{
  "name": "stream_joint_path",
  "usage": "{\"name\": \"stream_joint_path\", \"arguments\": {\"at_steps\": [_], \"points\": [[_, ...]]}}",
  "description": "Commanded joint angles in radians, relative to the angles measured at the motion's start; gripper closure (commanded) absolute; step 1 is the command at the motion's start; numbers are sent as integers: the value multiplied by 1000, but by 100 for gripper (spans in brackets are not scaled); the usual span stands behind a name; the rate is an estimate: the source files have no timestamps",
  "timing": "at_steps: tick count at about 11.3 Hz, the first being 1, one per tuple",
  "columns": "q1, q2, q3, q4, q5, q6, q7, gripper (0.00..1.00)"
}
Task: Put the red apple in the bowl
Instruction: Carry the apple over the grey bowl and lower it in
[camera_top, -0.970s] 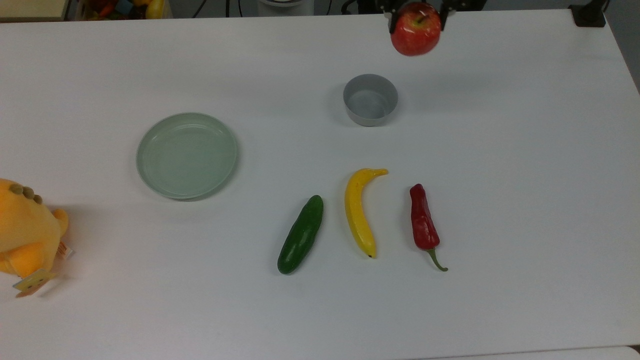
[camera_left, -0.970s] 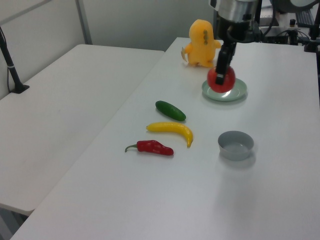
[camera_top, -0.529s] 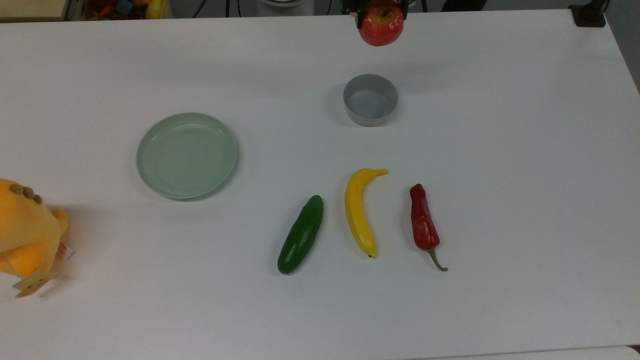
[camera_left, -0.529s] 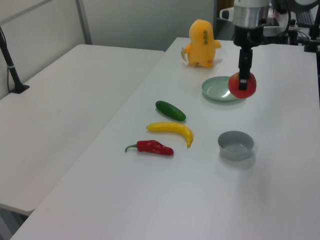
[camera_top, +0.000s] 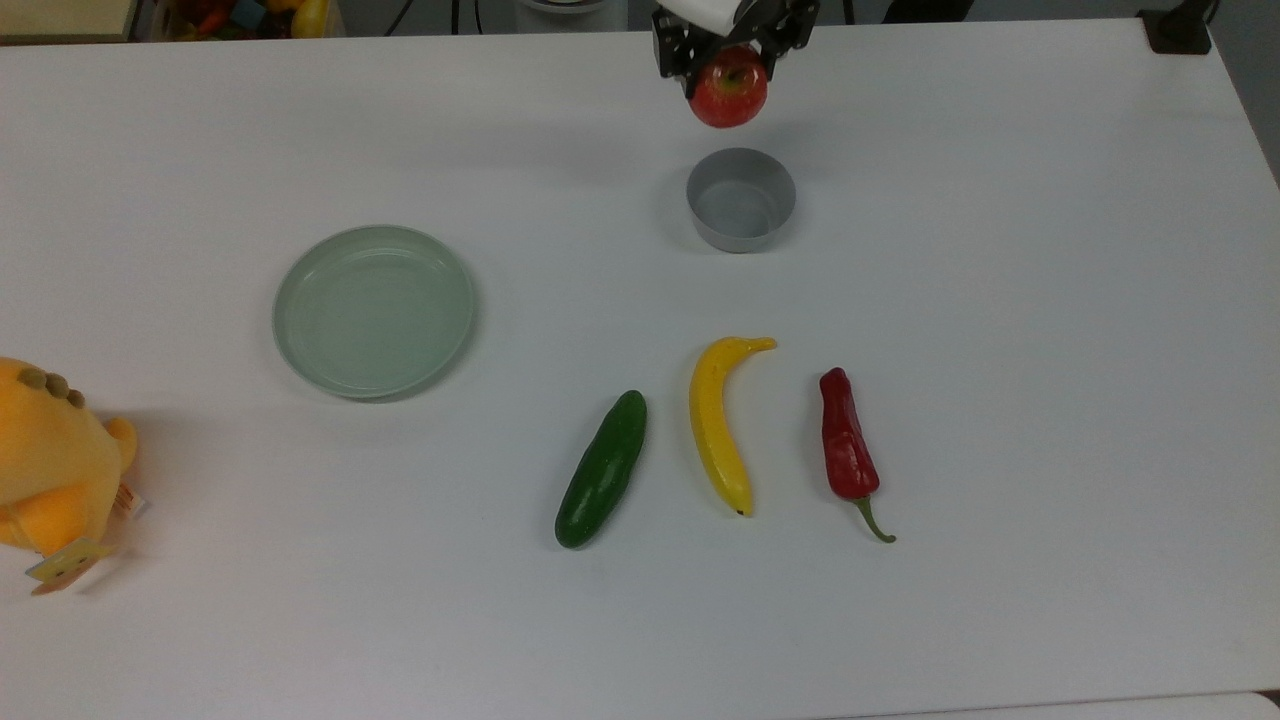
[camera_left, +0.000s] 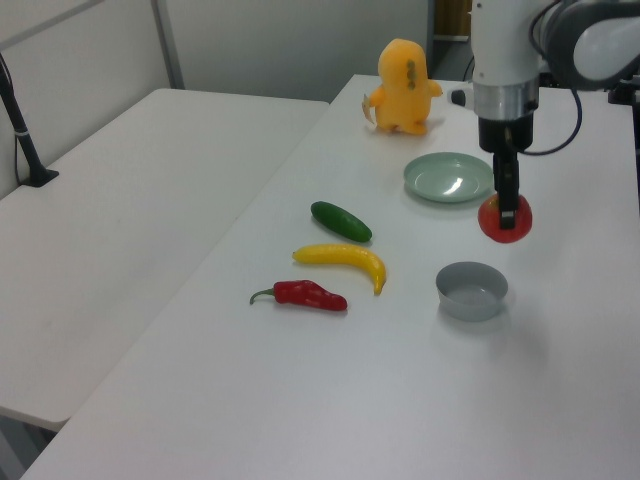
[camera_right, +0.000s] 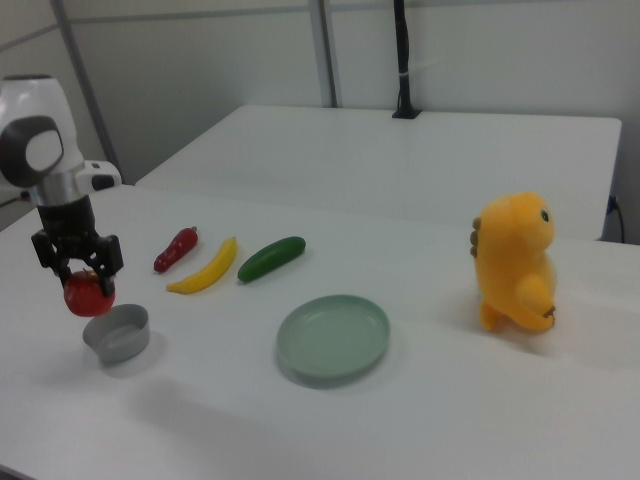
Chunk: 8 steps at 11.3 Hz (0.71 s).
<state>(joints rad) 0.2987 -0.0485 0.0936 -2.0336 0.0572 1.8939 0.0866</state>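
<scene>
toy: orange plush, far 9 o'clock edge of bench in top view; at the right view's right, upright, behind the plate in left view
plate: pale green, shallow, bare; 9 o'clock side of bowl in top view, well apart from it; also
cucumber: dark green, lying flat, 6 o'clock of bowl and a bit to the top view's left; just beside banana, not touching;
banana: yellow, between cucumber and chili; curved tip toward 12 o'clock in top view;
apple: red, stem up, held off the bench, at 12 o'clock of bowl in top view, near its rim; right view has it above the bowl's far-left edge, clear of it; left view above and behind bowl
pincer: black fingers clamped on apple's two sides, pointing straight down;
bowl: grey, straight sides, nothing in it;
chili: dark red, green stem toward 6 o'clock in top view; 3 o'clock side of banana;,
bench: white, flat; carries all items
</scene>
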Motion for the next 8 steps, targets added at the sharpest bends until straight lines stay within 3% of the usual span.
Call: {"name": "stream_joint_path", "arguments": {"at_steps": [1,3,6,8], "points": [[10,2,5,-120,21,176,-15,72],[16,22,6,-174,21,331,16,72],[17,71,9,-181,17,485,44,72],[33,102,9,-181,12,525,47,71]]}}
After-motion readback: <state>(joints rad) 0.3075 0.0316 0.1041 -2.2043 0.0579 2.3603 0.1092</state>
